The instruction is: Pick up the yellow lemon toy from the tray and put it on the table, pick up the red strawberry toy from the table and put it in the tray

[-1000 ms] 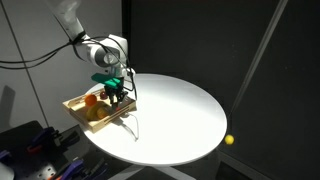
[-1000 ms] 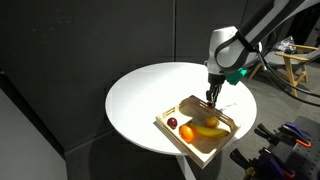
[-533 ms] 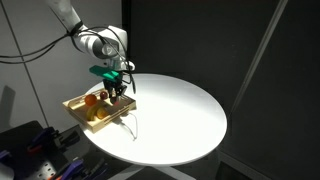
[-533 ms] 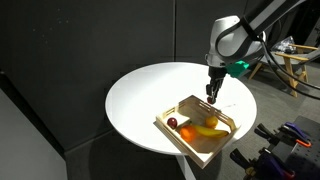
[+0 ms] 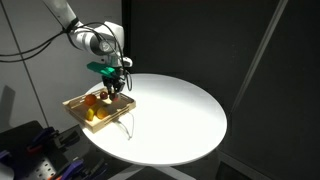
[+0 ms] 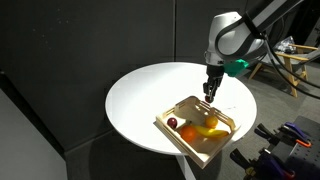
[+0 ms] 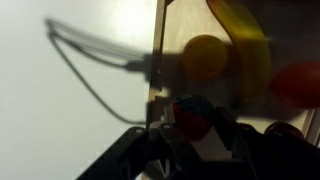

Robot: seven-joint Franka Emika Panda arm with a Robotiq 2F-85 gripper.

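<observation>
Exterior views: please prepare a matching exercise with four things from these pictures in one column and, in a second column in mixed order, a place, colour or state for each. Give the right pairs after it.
Things:
1. table
2. tray
3. orange round toy
4. gripper

Descriptions:
A. up in the air, above the tabletop
B. light wood, rectangular, with low sides
C. white, large and round
D. lying inside the tray

Pairs: 1-C; 2-B; 3-D; 4-A
</observation>
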